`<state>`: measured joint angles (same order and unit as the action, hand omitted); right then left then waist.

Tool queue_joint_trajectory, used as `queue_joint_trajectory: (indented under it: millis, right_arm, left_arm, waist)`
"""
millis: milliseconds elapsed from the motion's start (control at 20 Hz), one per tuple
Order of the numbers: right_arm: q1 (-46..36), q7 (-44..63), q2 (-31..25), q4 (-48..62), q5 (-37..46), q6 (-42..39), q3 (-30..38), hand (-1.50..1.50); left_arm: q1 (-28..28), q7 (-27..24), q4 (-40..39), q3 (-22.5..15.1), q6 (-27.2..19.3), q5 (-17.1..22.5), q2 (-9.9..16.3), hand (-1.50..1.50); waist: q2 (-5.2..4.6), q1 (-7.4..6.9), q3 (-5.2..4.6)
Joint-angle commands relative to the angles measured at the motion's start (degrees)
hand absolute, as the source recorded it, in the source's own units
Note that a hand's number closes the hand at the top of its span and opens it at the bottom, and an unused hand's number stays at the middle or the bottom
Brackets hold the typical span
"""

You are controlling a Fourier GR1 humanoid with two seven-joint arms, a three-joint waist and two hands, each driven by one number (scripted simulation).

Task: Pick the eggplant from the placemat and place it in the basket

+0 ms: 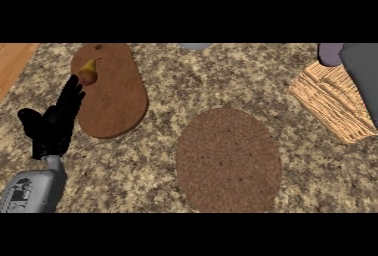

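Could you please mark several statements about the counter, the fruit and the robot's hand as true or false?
1. No eggplant lies on the round woven placemat. True.
2. The pear lies in the basket. False: it lies on the wooden cutting board, near that board's far end.
3. The left hand has its fingers straight and holds nothing. True.
4. The basket stands at the view's left edge. False: it stands at the right edge, with the cutting board at the left.
5. The placemat touches the cutting board. False: bare counter shows between them.
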<state>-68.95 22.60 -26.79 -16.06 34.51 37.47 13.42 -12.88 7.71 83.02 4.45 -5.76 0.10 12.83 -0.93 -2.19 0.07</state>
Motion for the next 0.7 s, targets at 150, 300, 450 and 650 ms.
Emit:
queue_joint_trajectory:
  millis: [150,300,450,650]
  right_arm:
    - [3.8,-8.6,-0.6,0.1,-5.4,-1.0,5.1,1.50]
    - [6.5,-9.1,-6.7,5.2,10.9,-4.8,-10.0,1.50]
    - [3.4,-7.9,-8.6,5.6,16.6,-5.3,-15.2,1.50]
    - [1.2,-5.7,-8.8,6.8,21.5,-5.0,-19.0,1.50]
  left_arm:
    - [3.5,2.4,6.1,-2.4,-1.8,-2.4,-1.5,0.00]
    - [0.4,1.7,2.6,0.5,0.6,0.2,0.8,0.00]
    - [-1.1,2.0,1.0,0.2,-0.1,-0.3,0.1,0.00]
    - [-0.1,1.7,1.4,-0.7,-0.5,-0.7,-1.2,0.00]
  waist:
    - [0.20,-0.11,0.04]
    - [-0.44,-0.47,-0.69]
    - [-0.22,-0.26,-0.29]
    - [-0.10,-0.59,-0.07]
